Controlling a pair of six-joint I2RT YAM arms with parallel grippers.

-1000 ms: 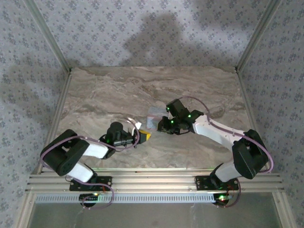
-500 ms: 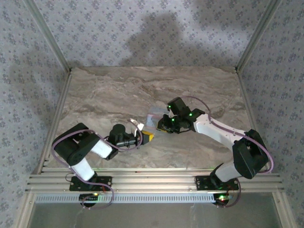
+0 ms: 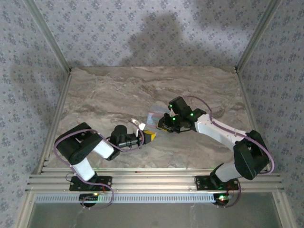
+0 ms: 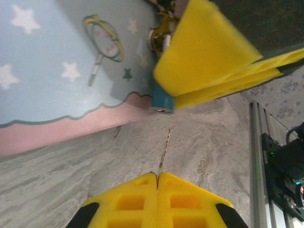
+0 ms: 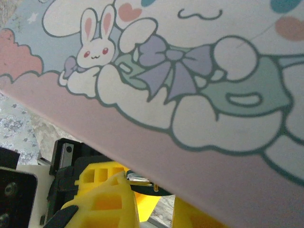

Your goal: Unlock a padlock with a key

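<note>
My left gripper [image 4: 157, 175] is shut on the key [image 4: 163, 151], a thin blade seen edge-on that sticks out toward the padlock. The padlock [image 4: 161, 97] is a small blue body with a brass end. It is clamped between the yellow fingers [image 4: 209, 61] of my right gripper, with a short gap between it and the key tip. From above, my left gripper [image 3: 150, 136] and my right gripper [image 3: 164, 125] face each other mid-table. In the right wrist view the padlock [image 5: 147, 186] shows dark with a silver shackle between my right gripper's [image 5: 152, 202] fingers.
A pale blue tin [image 3: 154, 115] with a pink-edged cartoon lid [image 5: 190, 80] lies right behind the two grippers, touching or nearly touching the right one. The tin's side [image 4: 61, 71] stands close on the left of the key. Metal frame rails [image 3: 152, 180] run along the near edge.
My left gripper has slid right with the key, closing on the right gripper, and its arm has reached out. The right gripper has barely shifted.
</note>
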